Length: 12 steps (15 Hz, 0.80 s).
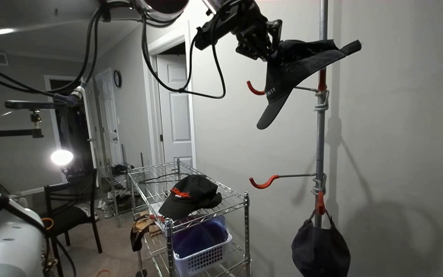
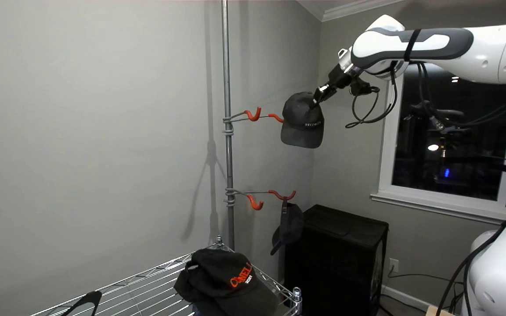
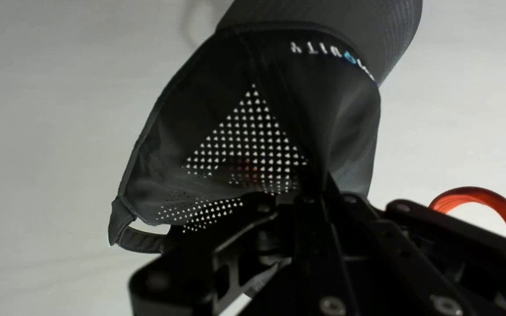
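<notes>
Hand pinches cap by the crown, likely because it gathers easily, strap free; lower cap hangs off its hook by back loop.

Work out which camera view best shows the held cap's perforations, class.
The wrist view: close to the held cap, it shows the perforations as distinct dots. Both exterior views show it smaller, in the claw, its perforations hardly discernible, if at all.
</notes>
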Tool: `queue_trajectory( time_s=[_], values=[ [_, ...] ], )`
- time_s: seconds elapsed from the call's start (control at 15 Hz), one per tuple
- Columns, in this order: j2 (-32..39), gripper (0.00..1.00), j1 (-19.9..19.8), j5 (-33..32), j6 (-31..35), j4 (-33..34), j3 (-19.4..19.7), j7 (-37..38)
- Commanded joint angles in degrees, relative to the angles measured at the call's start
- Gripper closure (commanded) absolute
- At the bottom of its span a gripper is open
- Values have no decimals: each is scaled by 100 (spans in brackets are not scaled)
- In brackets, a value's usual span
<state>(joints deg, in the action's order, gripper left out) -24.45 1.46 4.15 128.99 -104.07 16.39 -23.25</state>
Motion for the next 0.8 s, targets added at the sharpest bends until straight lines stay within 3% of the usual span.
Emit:
queue_trajectory(
  time_s=[0.0,0.67,0.73],
  values=[
    [367,97,12,101,-108,183,-171,-53],
    [543,97,-132,-102,-248,214,-444,-17],
    [531,87,-163,-157,-234,191,-462,24]
  ],
)
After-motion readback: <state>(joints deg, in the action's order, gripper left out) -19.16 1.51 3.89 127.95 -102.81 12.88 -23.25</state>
